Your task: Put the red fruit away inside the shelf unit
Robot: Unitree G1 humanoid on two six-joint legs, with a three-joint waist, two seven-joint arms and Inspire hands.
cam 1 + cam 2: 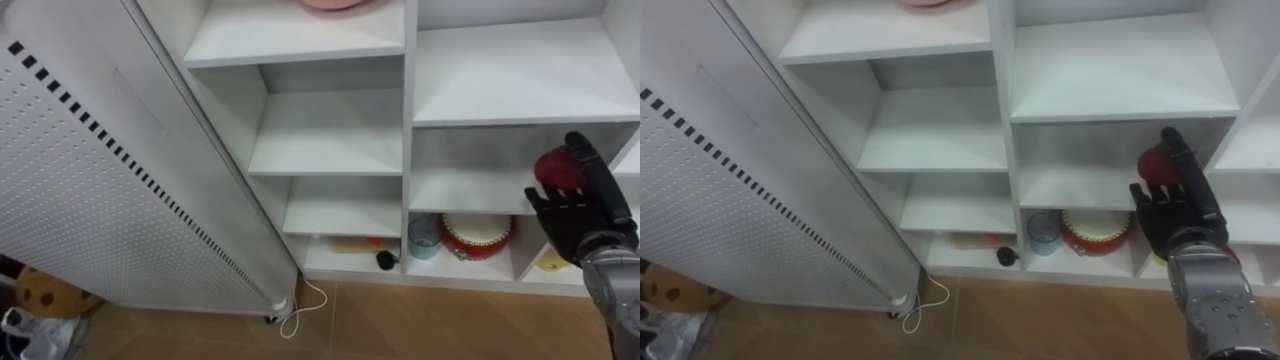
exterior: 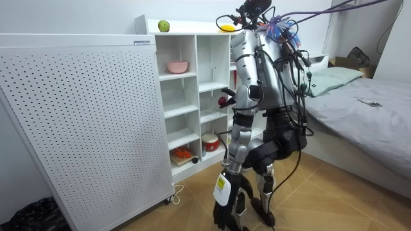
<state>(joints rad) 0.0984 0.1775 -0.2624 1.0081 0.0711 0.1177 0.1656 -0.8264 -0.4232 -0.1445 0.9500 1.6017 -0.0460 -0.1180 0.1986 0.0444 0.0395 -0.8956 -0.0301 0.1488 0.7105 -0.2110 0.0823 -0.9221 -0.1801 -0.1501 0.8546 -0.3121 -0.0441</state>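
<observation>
A red fruit [image 1: 557,170] is grasped in the right hand [image 1: 575,215], whose dark fingers are curled round it from below and behind. The fruit is held up before the white closet [image 1: 408,120], towards its right side, level with the open compartment just above the bottom row. It is not set on any shelf, and whether it is already inside the compartment cannot be told. In the bottom row below the hand, a blue cup [image 1: 424,236] is seen just beside a round red tin [image 1: 477,235], and something yellow [image 1: 552,262] lies in the next compartment to the right. An orange item [image 1: 350,243] and a small black object [image 1: 384,260] lie in the bottom compartment to the left. A pink bowl [image 2: 178,67] is kept on an upper shelf. In the room view a green fruit [image 2: 164,25] and a yellow fruit [image 2: 226,27] are seen on top of the closet, well apart. The robot is shown standing close before the closet, with a perforated white panel [image 1: 80,180] to its left and a bed [image 2: 359,109] to its right. A white cord [image 1: 300,315] lies on the floor by the panel's foot.
</observation>
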